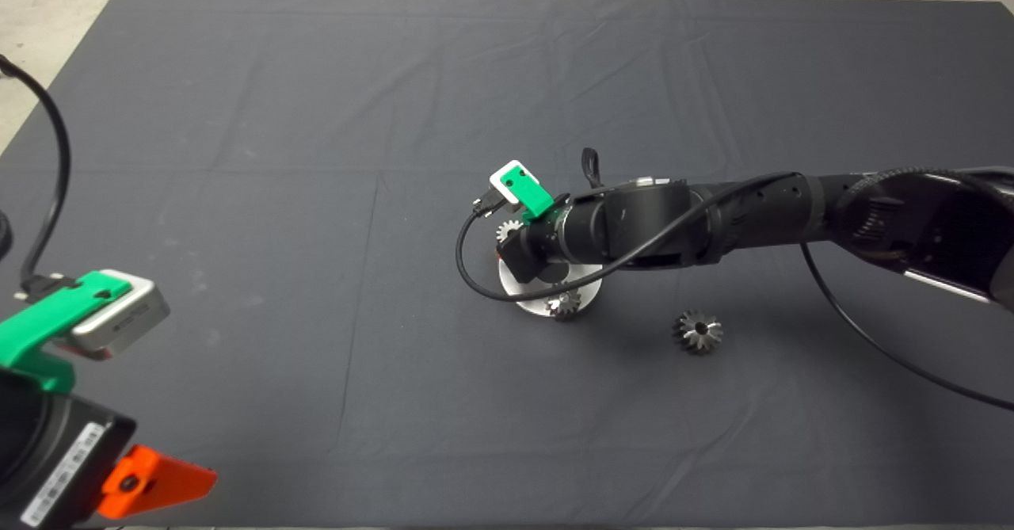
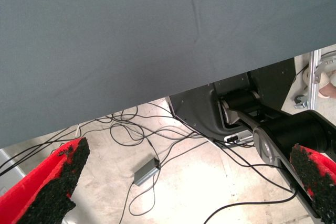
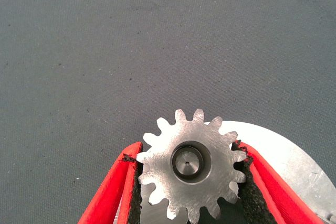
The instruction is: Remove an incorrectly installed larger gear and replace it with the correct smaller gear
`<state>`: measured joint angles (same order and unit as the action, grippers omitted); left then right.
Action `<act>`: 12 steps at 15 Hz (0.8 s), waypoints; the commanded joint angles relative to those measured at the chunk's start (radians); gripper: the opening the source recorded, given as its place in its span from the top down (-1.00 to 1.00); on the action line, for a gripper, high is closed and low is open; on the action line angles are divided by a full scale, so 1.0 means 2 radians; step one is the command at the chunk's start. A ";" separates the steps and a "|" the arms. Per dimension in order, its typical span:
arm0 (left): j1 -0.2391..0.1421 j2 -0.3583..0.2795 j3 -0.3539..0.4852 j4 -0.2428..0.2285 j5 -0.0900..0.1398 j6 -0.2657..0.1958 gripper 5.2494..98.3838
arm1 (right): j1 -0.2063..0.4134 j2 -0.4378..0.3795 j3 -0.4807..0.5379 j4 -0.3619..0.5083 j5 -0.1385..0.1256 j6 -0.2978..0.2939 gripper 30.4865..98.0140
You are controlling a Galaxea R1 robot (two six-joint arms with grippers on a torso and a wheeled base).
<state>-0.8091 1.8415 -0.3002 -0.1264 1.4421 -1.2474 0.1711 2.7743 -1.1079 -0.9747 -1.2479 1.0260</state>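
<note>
The smaller gear (image 3: 189, 163), a grey steel spur gear, sits over a pin at the edge of a round metal plate (image 3: 294, 166). My right gripper (image 3: 188, 153) is shut on it, with a black pad against its teeth on each side. In the head view the right gripper (image 1: 519, 257) hangs over the plate (image 1: 531, 296), and the held gear (image 1: 508, 233) peeks out beside the wrist. The larger gear (image 1: 698, 331), flared and dark, lies loose on the mat to the right of the plate. My left gripper (image 1: 154, 482) is parked at the lower left, open and empty.
A second small gear (image 1: 564, 305) sits at the plate's near edge. A black cable (image 1: 475, 280) loops from the right wrist over the plate. The left wrist view shows the mat's edge with floor cables and the robot's base (image 2: 241, 108) beyond.
</note>
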 commanded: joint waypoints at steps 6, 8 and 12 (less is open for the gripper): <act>-0.003 -0.001 0.006 -0.008 0.001 -0.002 -1.00 | 0.011 0.002 0.000 0.006 -0.002 -0.011 0.71; -0.003 -0.001 0.006 -0.008 0.001 -0.002 -1.00 | 0.011 0.002 0.000 0.006 -0.002 -0.011 0.71; -0.003 -0.002 0.006 -0.008 0.000 -0.002 -1.00 | 0.011 0.001 0.000 0.005 -0.002 -0.011 0.70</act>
<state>-0.8091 1.8415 -0.3002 -0.1268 1.4417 -1.2474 0.1713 2.7736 -1.1087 -0.9736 -1.2464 1.0098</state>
